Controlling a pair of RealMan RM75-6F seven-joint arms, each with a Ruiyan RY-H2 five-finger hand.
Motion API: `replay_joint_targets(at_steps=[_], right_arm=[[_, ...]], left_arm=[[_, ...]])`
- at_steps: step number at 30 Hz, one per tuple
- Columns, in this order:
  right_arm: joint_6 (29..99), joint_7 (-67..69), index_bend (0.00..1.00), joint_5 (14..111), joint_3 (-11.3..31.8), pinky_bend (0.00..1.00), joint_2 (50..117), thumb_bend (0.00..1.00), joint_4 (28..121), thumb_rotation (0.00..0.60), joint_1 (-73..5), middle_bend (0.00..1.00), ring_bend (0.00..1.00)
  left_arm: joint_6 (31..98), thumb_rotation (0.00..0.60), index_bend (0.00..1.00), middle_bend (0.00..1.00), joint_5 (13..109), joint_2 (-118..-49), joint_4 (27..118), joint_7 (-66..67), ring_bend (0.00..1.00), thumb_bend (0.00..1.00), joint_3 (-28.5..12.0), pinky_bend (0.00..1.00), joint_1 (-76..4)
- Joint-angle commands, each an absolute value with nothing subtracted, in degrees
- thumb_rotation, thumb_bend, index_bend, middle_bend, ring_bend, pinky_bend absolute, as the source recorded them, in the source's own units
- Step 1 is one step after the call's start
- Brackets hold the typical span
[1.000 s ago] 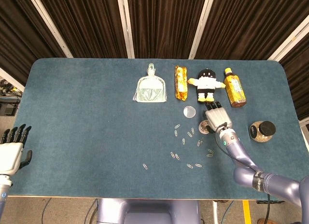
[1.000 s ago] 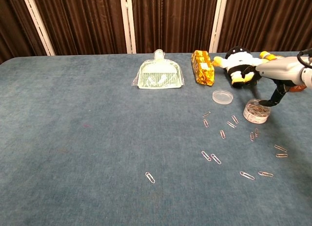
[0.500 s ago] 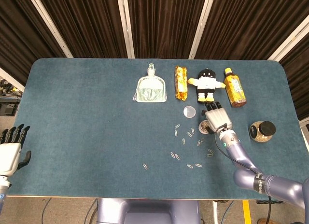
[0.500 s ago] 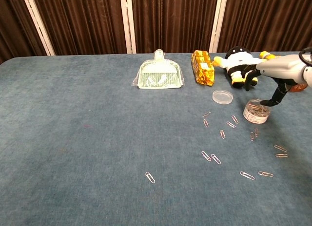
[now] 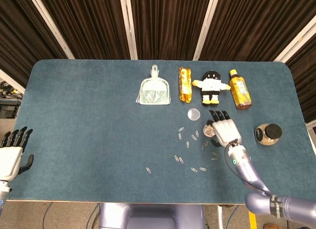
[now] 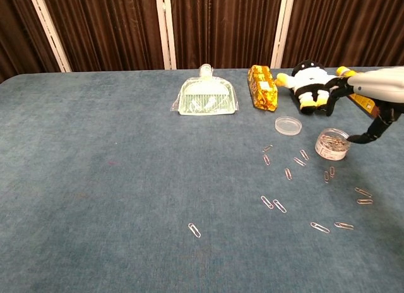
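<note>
My right hand (image 5: 226, 129) hovers over the table's right half with fingers spread and nothing in it; in the chest view my right hand (image 6: 374, 91) sits above and just right of a small clear tub of paper clips (image 6: 332, 144). In the head view the hand partly covers the tub (image 5: 209, 129). The tub's round clear lid (image 5: 194, 114) lies on the cloth beside it. Several loose paper clips (image 5: 187, 143) are scattered left of and in front of the tub. My left hand (image 5: 11, 151) hangs off the table's front left corner, fingers apart, empty.
Along the back stand a pale green dustpan (image 5: 154, 89), a wrapped snack bar (image 5: 184, 84), a black and white plush toy (image 5: 211, 86) and a tea bottle (image 5: 239, 89). A black-lidded jar (image 5: 268, 133) sits near the right edge. Blue cloth covers the table (image 5: 84, 115).
My right hand has lifted off the paper clip tub, drawn back toward me and spread its fingers. The tub stays in place. The left hand has barely moved.
</note>
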State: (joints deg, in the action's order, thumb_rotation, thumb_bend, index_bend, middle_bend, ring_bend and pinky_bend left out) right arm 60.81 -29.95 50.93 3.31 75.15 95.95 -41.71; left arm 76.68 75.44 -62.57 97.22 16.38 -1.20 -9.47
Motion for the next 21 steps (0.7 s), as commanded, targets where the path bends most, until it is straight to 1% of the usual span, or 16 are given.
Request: replay_joint_targets(at_steps=[1, 5, 11, 16, 21], right_arm=[[64.96, -31.03, 0.34, 53.58, 1.82, 0.0, 74.67, 0.22, 100.07, 0.6, -39.17, 0.0, 0.0], [68.63, -32.33, 0.38, 56.02, -0.02, 0.0, 75.1, 0.22, 103.47, 0.6, -36.7, 0.0, 0.0], [72.16, -33.15, 0.43, 59.23, -2.65, 0.0, 75.67, 0.22, 105.07, 0.6, -33.3, 0.0, 0.0], [73.02, -33.0, 0.45, 60.29, -3.99, 0.0, 76.72, 0.22, 104.78, 0.6, -31.31, 0.0, 0.0], [71.9, -32.85, 0.46, 60.51, -4.84, 0.0, 79.29, 0.22, 102.44, 0.6, -30.05, 0.0, 0.0]], left_arm=[[76.74, 0.6, 0.0, 0.0, 76.02, -62.31, 97.24, 15.76, 0.0, 0.48, -1.0, 0.0, -9.39], [78.09, 0.6, 0.0, 0.0, 78.12, -61.84, 97.55, 14.6, 0.0, 0.47, -0.59, 0.0, -8.85], [79.41, 0.6, 0.0, 0.0, 81.13, -61.5, 97.76, 13.75, 0.0, 0.47, 0.36, 0.0, -8.24], [79.43, 0.6, 0.0, 0.0, 82.44, -61.67, 97.69, 14.01, 0.0, 0.48, 0.85, 0.0, -8.24], [79.66, 0.6, 0.0, 0.0, 83.41, -61.82, 97.91, 14.36, 0.0, 0.48, 1.13, 0.0, -8.13]])
